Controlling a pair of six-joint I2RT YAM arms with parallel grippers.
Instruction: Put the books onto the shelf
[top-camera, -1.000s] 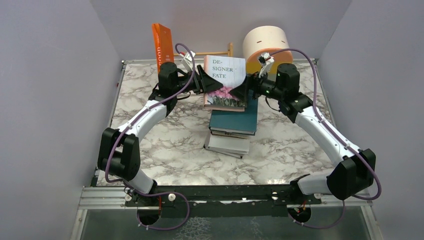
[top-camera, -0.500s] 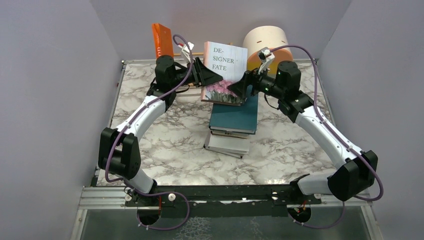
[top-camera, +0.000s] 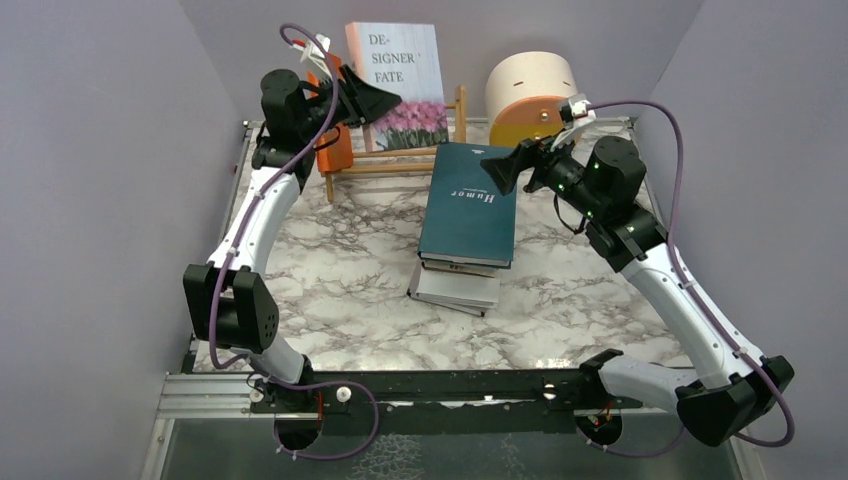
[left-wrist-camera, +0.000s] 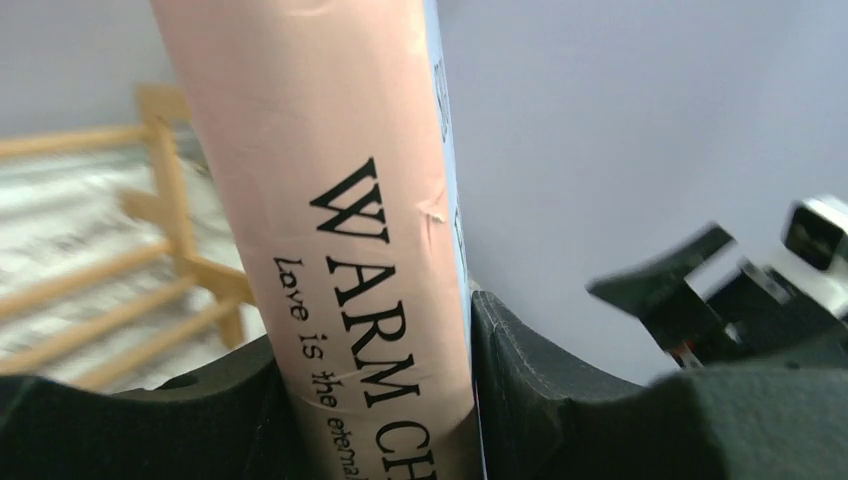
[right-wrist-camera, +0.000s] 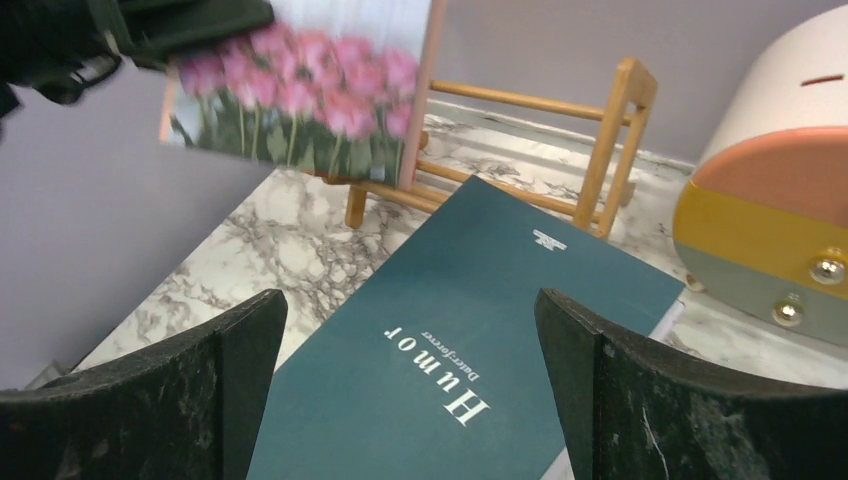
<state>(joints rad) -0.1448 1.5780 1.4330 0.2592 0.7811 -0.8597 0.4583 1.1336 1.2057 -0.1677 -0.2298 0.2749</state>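
Over at the far left, the left gripper (top-camera: 378, 100) pinches the white book (top-camera: 398, 70) by its pink spine, a finger on each cover. It holds the book upright in the air above the shelf (top-camera: 385, 166), with only the lower spine gripped. That narrow hold is what worries me: the tall book could pivot between the pads and come down crooked, catching a rail or the ladder end instead of dropping between them. Just left of it the orange book (top-camera: 337, 155) stands in the rack, half hidden behind the arm. If the white book is lowered too close, I reckon it could knock the orange one over or jam against it. The rack also looks light, so a hard push downward or sideways might slide it across the marble table (top-camera: 330, 280). In the middle of the table, nearer to me, the dark teal book (top-camera: 468, 205) lies flat on the stack, with the grey and white books (top-camera: 455, 285) under it. The right gripper (top-camera: 500, 170) hangs over the teal book's far right corner with its fingers spread wide, holding nothing. If it closes on that one corner, the book may swing or drag the pile askew. A wide swing could also clip the round drawer unit (top-camera: 530, 100) at the far right.
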